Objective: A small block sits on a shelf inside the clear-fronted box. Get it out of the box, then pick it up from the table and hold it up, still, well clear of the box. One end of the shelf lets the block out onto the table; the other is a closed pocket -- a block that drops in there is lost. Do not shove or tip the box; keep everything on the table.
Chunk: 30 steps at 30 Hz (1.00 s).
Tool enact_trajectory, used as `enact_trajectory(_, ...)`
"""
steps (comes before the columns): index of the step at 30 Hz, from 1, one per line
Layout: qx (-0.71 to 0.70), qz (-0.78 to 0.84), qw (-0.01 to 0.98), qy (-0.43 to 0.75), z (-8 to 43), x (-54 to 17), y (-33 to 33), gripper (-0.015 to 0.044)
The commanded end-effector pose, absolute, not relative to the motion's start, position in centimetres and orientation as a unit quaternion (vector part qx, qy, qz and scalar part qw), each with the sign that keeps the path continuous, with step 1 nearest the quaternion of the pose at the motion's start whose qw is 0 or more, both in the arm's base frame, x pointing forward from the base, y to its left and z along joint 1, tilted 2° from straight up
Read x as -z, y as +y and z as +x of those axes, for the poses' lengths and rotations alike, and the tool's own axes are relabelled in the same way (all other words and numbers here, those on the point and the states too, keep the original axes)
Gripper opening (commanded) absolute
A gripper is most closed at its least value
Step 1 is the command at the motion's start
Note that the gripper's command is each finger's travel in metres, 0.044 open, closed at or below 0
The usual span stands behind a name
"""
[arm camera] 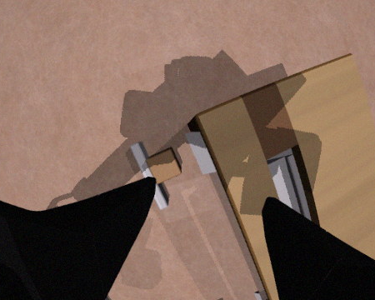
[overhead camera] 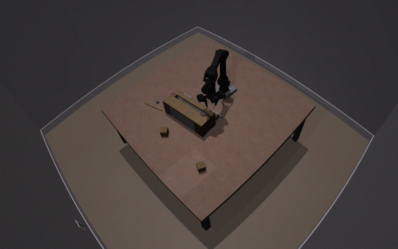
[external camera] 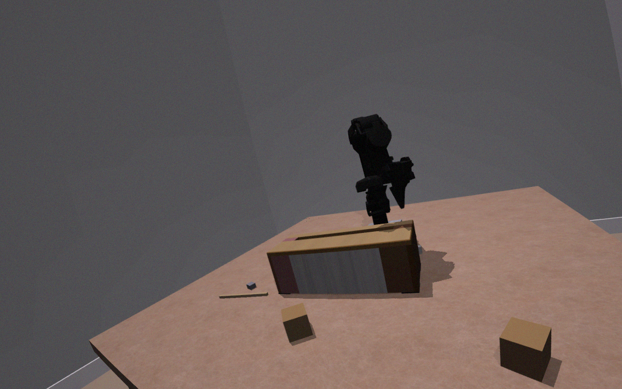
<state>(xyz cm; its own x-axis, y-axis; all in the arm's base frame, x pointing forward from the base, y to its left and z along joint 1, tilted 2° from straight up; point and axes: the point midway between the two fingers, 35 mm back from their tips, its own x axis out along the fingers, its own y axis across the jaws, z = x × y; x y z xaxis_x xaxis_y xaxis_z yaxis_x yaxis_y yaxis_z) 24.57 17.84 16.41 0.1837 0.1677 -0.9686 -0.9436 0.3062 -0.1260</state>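
Observation:
The wooden box (overhead camera: pixel 180 106) (external camera: pixel 337 245) (arm camera: pixel 342 104) stands upright with its clear front toward the exterior camera. A pale shelf (arm camera: pixel 282 183) shows through its top slot. A small tan block (arm camera: pixel 166 167) (overhead camera: pixel 216 115) lies on the table outside the box, behind its right-hand end in the top view. The block touches or nearly touches a short grey bar (arm camera: pixel 161 199) (overhead camera: pixel 220 116). My gripper (overhead camera: pixel 211 105) (arm camera: pixel 210 196) is open and empty, above the box's back edge. In the wrist view one fingertip overlaps the bar near the block, the other the box top.
Two larger wooden cubes (overhead camera: pixel 163 131) (external camera: pixel 297 323) (overhead camera: pixel 200 166) (external camera: pixel 525 346) stand in front of the box. A small grey cube (overhead camera: pixel 157 101) (external camera: pixel 251 285) and a thin stick (overhead camera: pixel 153 106) (external camera: pixel 243 295) lie off its left end. Another pale bar (overhead camera: pixel 187 95) lies behind it.

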Motion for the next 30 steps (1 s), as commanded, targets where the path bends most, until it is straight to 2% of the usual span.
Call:
enact_trajectory(1, -0.551, -0.693, 0.401, 0.236, 23.0, -16.2, 17.9, 0.0285)
enact_trajectory(10, -0.570, -0.799, 0.180, 0.067, 22.3, -16.4, 18.0, 0.0285)
enact_trajectory(19, -0.544, -0.832, -0.060, -0.093, 21.6, -16.6, 18.2, 0.0285)
enact_trajectory(30, -0.540, -0.831, -0.076, -0.104, 21.6, -16.6, 18.2, 0.0285)
